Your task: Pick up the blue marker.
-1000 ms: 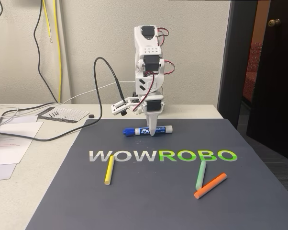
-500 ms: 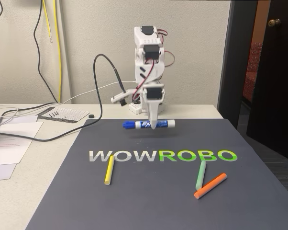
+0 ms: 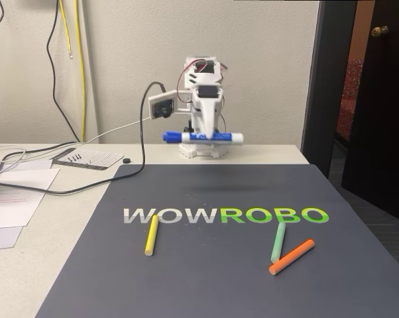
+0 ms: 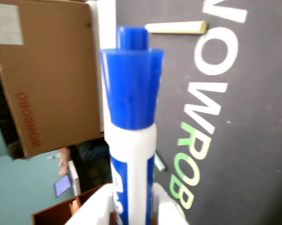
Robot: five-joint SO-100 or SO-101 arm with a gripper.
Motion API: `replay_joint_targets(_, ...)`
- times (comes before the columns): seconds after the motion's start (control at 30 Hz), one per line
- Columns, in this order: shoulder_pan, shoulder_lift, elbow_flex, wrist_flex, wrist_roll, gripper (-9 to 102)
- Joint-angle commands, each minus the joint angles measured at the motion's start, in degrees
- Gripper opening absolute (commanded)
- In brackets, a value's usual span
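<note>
The end effector (image 3: 206, 137), clamped on the blue marker (image 3: 203, 138), has carried it level from the grey mat (image 3: 206, 265) up well clear of the counter (image 3: 27, 252), so I judge the pickup essentially done, with the grip apparently firm.

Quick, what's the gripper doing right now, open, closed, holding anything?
Gripper: closed on the blue marker, held level, clear above the mat.
</note>
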Motion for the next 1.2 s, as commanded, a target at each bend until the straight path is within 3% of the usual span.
replay_joint_targets(0.0,0.79,3.78,0.18,-2.11,0.97,2)
replay_joint_targets(0.93,3.16,11.07,-0.79,-5.80,3.16,2)
replay_joint_targets(1.17,3.52,5.19,-12.13,3.34,3.43,2)
